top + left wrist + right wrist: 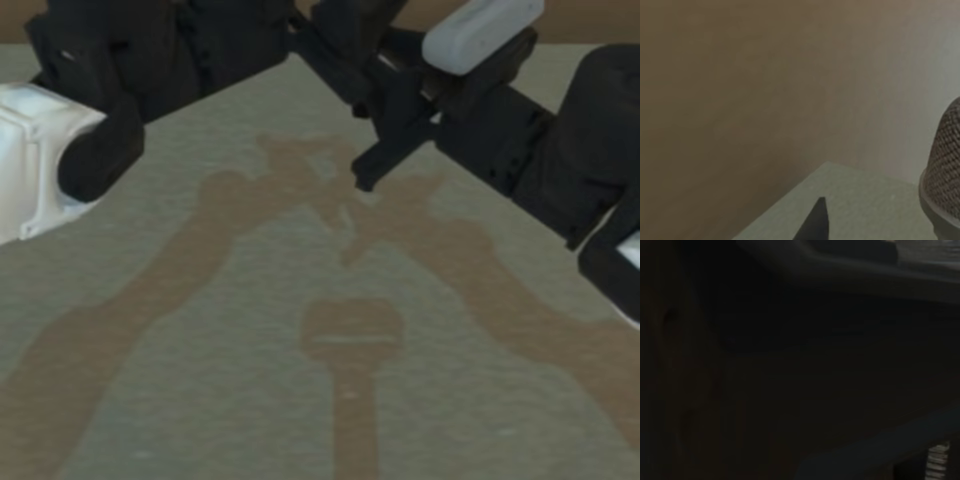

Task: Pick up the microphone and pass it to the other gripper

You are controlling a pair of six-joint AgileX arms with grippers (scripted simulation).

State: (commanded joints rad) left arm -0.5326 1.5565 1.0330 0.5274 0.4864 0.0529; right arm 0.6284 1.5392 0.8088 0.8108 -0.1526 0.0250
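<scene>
From above, I cannot find the microphone at all; the two black arms meet near the far edge of the tabletop and cover it. My left gripper is lost in the dark bulk there, so I cannot tell how its fingers stand. The right gripper shows only as a dark tip, and its fingers blur together. Both arms are cut off by the picture's edges. In the left wrist view, only a slice of the microphone shows, its mesh head, cut off at the side. One dark pointed fingertip pokes in, cut off too. The right wrist view is dark.
</scene>
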